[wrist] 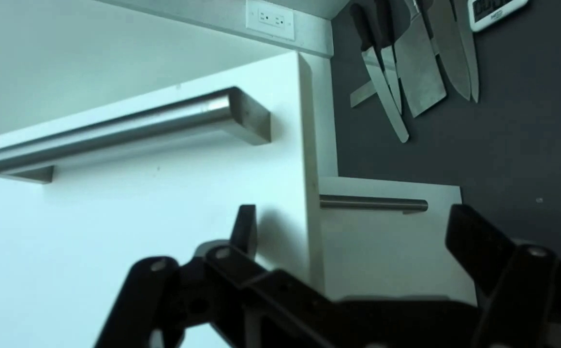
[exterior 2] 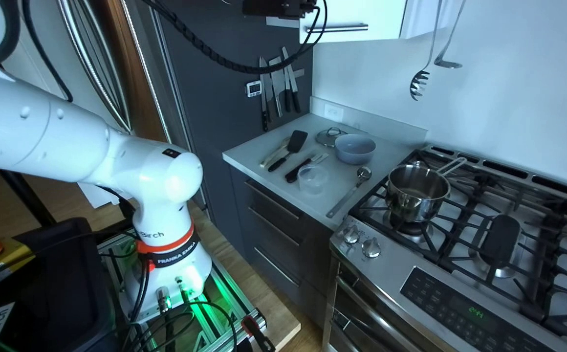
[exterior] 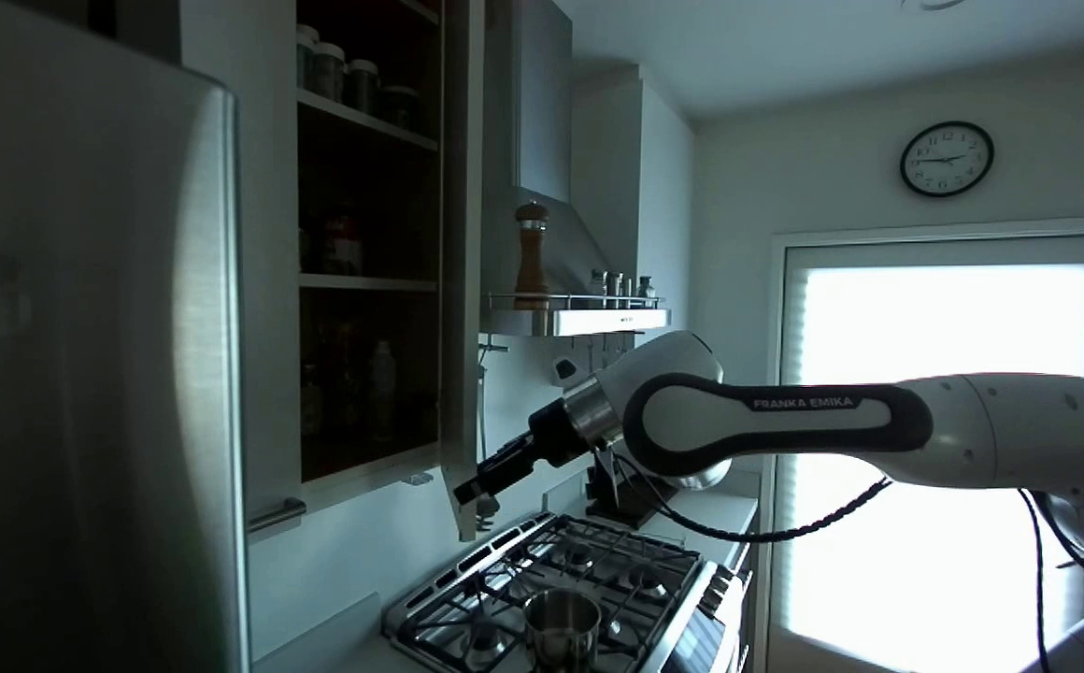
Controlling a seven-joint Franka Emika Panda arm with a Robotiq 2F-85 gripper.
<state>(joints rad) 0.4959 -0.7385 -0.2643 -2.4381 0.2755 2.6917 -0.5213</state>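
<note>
My gripper (wrist: 350, 224) is at the free edge of the swung-out cabinet door (wrist: 140, 227), fingers (wrist: 476, 241) spread wide, holding nothing, with that edge between them in the wrist view; whether either finger touches, I cannot tell. I'd move slowly along the door's arc, edge centred, left finger clear of the bar handle (wrist: 116, 130). In an exterior view the range hood (exterior: 565, 248) stands just right of the door and may limit its swing; in both exterior views a steel pot (exterior 2: 413, 200) sits on the stove (exterior 2: 391, 264).
</note>
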